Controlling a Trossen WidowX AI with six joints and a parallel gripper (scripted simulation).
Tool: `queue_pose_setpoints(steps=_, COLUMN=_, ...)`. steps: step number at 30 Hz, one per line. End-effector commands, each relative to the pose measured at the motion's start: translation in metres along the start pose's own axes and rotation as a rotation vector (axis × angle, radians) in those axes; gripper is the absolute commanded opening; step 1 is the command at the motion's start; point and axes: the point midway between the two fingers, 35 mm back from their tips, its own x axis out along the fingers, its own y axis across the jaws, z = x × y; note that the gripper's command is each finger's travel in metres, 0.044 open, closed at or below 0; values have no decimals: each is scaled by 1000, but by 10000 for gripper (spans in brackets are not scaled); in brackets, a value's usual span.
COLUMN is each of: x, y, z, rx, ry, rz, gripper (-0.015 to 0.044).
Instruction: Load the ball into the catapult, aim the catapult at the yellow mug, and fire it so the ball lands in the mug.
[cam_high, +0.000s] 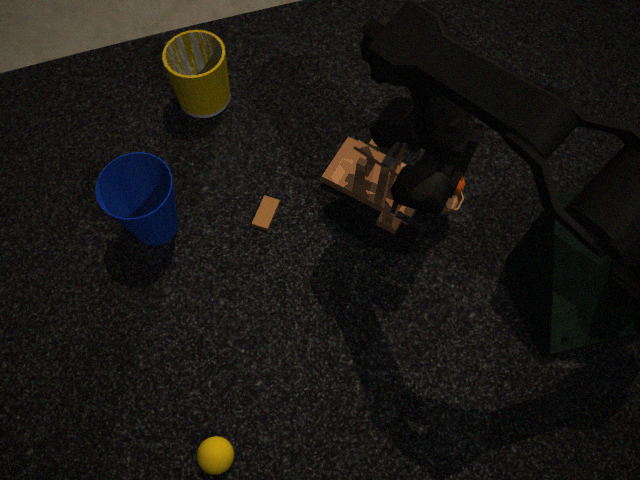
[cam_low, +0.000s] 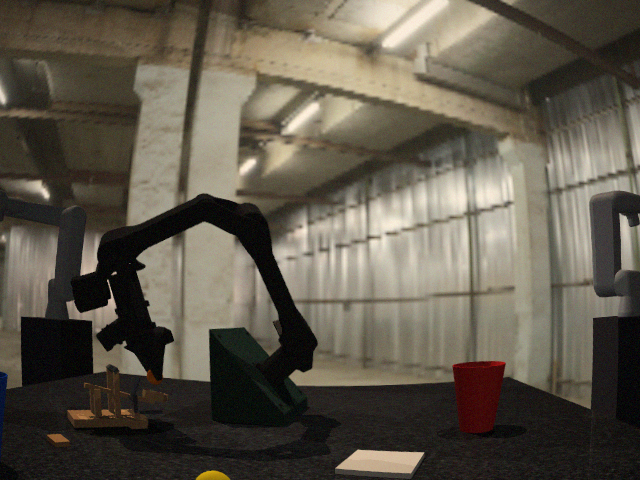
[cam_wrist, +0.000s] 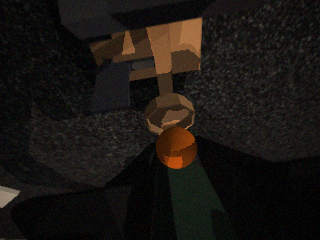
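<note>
My gripper (cam_low: 155, 376) (cam_wrist: 175, 144) is shut on the orange ball (cam_high: 460, 184) (cam_low: 153, 376) (cam_wrist: 176, 148). It holds the ball just above the cup end of the wooden catapult (cam_high: 341, 167) (cam_low: 82, 418) (cam_wrist: 187, 37). In the wrist view the catapult's cup (cam_wrist: 170, 114) is right beside the ball, and I see no ball in it. The arm covers part of the catapult in the top view. The yellow mug (cam_high: 204, 93) stands upright at the upper left of the top view, beyond the catapult's base end.
A blue cup (cam_high: 155, 222) stands near the yellow mug. A small wooden block (cam_high: 266, 211) (cam_low: 58, 439) lies beside the catapult. A yellow ball (cam_high: 215, 455) (cam_low: 212, 475), a red cup (cam_low: 478, 397), a white slab (cam_low: 381, 462) and the green wedge (cam_high: 573, 310) (cam_low: 232, 382) under the arm's base are also there.
</note>
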Motion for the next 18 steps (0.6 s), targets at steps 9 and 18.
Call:
queue_pose_setpoints(steps=9, x=17, y=0, z=5, rx=10, ry=9, rz=10, gripper=0)
queue_pose_setpoints(steps=18, x=10, y=0, z=5, rx=-1, ry=-3, rz=0, gripper=53)
